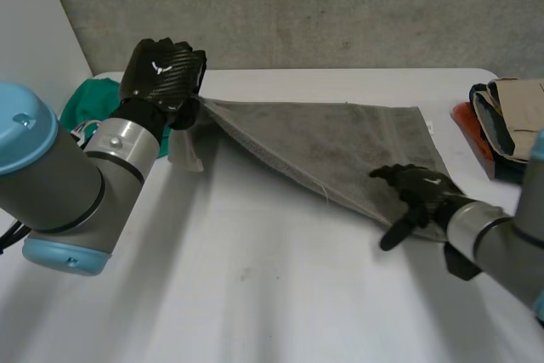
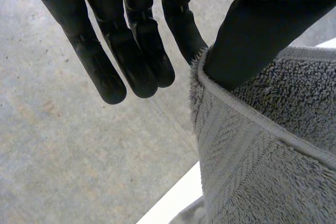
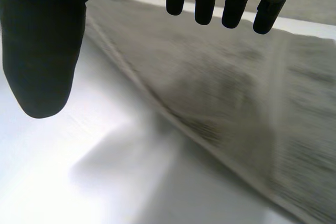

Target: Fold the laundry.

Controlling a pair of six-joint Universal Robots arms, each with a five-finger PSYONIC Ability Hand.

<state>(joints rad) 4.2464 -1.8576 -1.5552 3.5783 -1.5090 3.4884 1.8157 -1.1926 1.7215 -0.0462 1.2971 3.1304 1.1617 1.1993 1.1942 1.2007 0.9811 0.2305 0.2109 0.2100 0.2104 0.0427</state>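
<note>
1. Pinched a raised corner of the grey towel point(image 1: 340, 146) between thumb and finger of the left hand point(image 1: 161, 70).
2. Held the right hand point(image 1: 421, 189) at the towel's near edge, fingers straight and released.
3. Lay otherwise spread across the white table point(image 1: 255, 295).

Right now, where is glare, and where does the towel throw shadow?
Right wrist view: the white table glares brightly beside the grey towel; a dark shadow runs under its lifted edge. Head view: light is even, the shadow under the towel faint. Left wrist view: no glare on the towel.
</note>
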